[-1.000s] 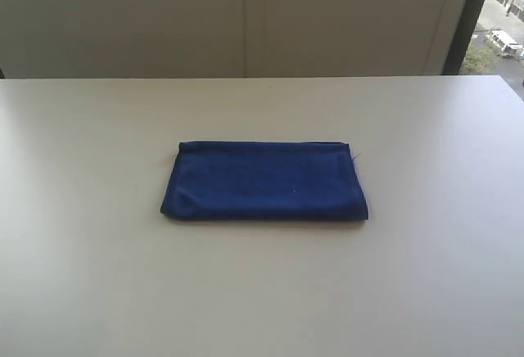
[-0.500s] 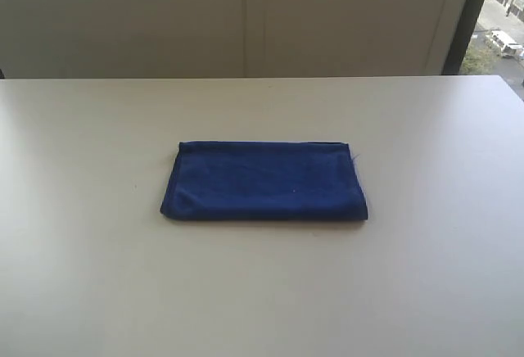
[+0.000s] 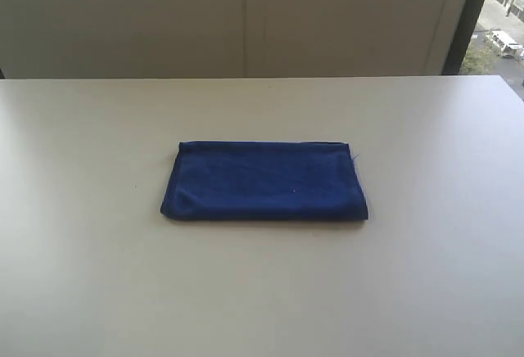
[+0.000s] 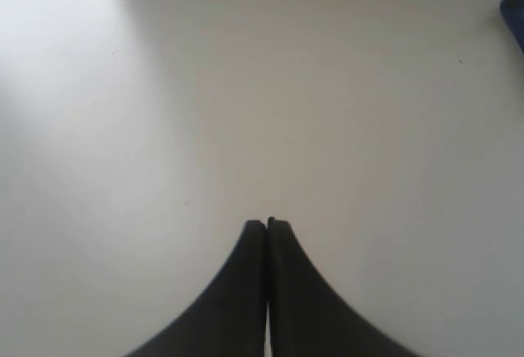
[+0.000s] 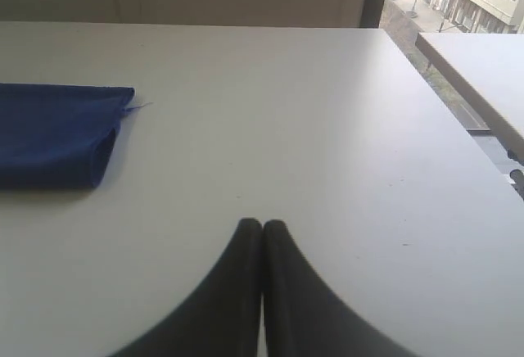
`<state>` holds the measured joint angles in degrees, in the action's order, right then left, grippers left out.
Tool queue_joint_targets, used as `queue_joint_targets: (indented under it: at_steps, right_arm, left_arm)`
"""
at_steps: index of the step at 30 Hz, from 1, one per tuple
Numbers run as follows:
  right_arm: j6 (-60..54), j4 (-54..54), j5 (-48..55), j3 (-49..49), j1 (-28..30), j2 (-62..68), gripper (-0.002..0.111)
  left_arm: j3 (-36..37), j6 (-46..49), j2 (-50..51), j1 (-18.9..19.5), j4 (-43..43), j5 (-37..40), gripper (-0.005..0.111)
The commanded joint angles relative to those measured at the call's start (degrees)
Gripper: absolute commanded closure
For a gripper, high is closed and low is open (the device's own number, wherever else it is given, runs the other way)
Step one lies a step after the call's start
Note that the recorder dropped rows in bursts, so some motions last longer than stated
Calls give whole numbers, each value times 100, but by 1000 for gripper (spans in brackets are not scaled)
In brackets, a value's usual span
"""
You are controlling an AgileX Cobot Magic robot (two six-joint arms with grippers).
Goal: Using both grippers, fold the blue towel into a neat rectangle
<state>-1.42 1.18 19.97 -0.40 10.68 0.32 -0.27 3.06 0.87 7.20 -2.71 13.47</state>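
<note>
The blue towel [image 3: 264,180] lies flat in the middle of the white table [image 3: 262,291], folded into a rectangle with layered edges. A thin pale thread or tag sticks out at its far right corner. Neither arm shows in the exterior view. My left gripper [image 4: 267,224] is shut over bare table, with only a corner of the towel [image 4: 514,13] at the edge of its view. My right gripper [image 5: 262,226] is also shut with nothing in it, and the towel's end [image 5: 57,132] lies well away from its tips.
A pale wall runs behind the table [image 3: 246,21]. A dark window frame [image 3: 467,13] stands at the back right, with a street outside. The right wrist view shows the table's edge [image 5: 458,128] and a second table [image 5: 483,70] beyond it.
</note>
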Motion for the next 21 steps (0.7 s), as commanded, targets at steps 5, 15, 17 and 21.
queue_joint_targets:
  at_steps: [5,15,17,21]
  right_arm:
    - [16,-48,8,40,17,-32,108]
    - [16,-48,8,40,17,-32,108]
    - [16,-48,8,40,17,-32,108]
    - [16,44,8,40,17,-32,108]
  left_arm:
    - [27,18,-23,8,-6,-15,107]
    - [27,18,-23,8,-6,-15,107]
    - [27,18,-23,8,-6,-15,107]
    - [27,18,-23,-4,-6,-15,107]
